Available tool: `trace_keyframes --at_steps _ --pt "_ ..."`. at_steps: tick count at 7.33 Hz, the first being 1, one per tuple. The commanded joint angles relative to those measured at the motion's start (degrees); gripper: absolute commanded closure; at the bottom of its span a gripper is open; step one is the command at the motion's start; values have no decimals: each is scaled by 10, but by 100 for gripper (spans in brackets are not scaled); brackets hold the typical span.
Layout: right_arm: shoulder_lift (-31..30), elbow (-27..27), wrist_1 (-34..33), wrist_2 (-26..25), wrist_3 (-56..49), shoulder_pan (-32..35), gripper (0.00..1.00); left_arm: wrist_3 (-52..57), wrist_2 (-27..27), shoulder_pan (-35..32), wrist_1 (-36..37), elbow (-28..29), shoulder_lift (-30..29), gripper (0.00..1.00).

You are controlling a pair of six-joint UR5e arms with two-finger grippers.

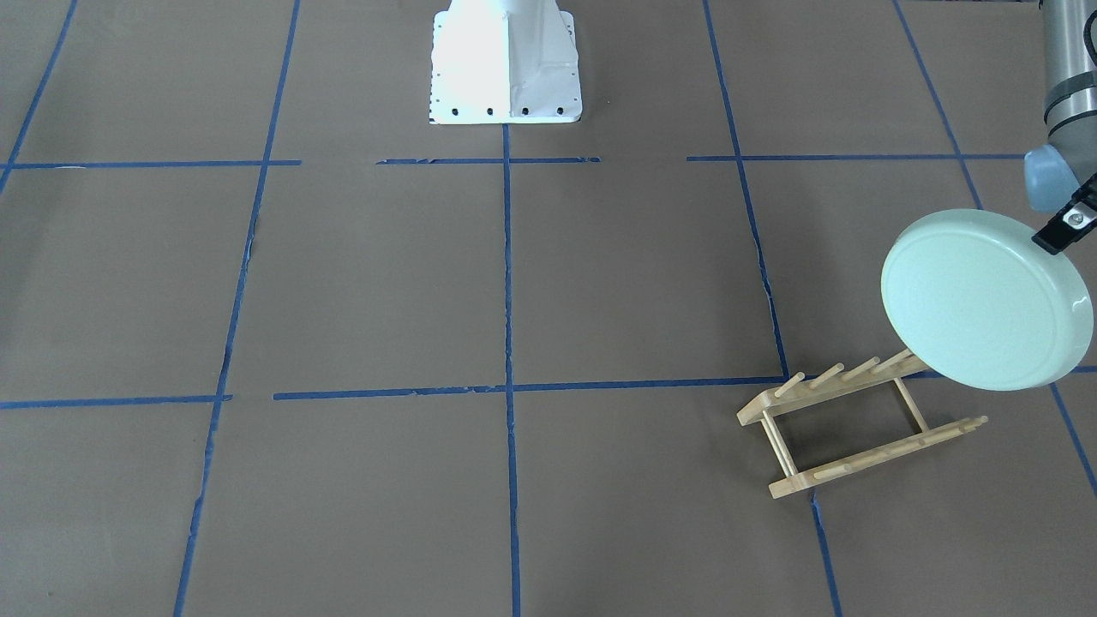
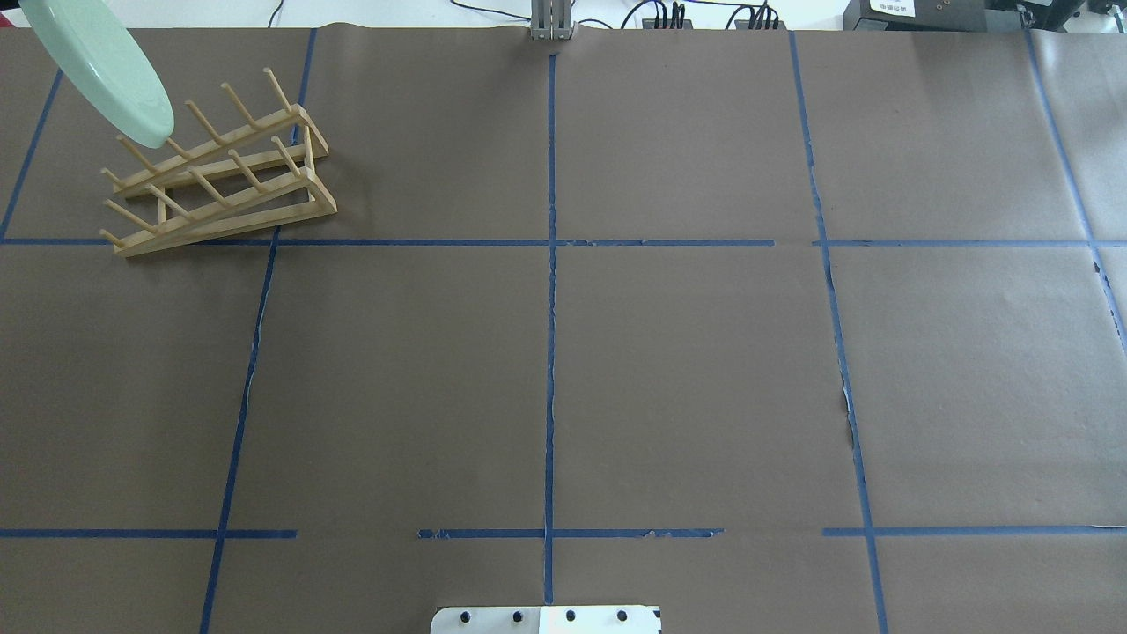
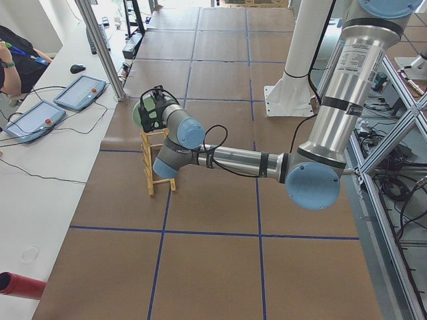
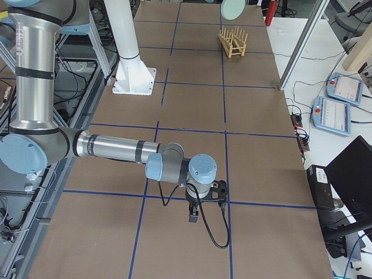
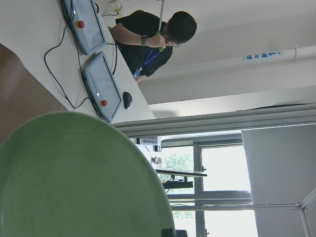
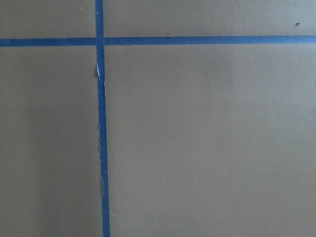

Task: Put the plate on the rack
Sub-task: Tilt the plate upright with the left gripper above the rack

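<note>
The pale mint-green plate [image 1: 986,300] hangs tilted on its edge in the air, over one end of the light-wood rack [image 1: 857,424]. My left gripper [image 1: 1059,231] is shut on the plate's upper rim. In the overhead view the plate [image 2: 101,66] is at the far left corner, its lower edge just above the pegs of the rack [image 2: 220,172]. The left wrist view shows the plate's inside [image 5: 74,182] close up. My right gripper [image 4: 204,197] hangs low over the table far from the rack; I cannot tell whether it is open or shut.
The white robot pedestal [image 1: 506,64] stands mid-table at the robot's side. Blue tape lines divide the brown paper. Past the table edge beside the rack, an operator [image 5: 148,37] sits at a white bench with pendant tablets [image 3: 80,92].
</note>
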Motion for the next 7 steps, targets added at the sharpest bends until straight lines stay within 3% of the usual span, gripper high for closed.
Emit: trace_keyframes --at_steps 1,5,7 --pt "0 0 1 0 0 0 0 103 2 6 -9 31 -19 100" --pt "0 0 1 0 0 0 0 125 2 15 -10 68 -53 100" --pt "0 0 0 0 0 0 0 188 1 27 -10 85 -68 100"
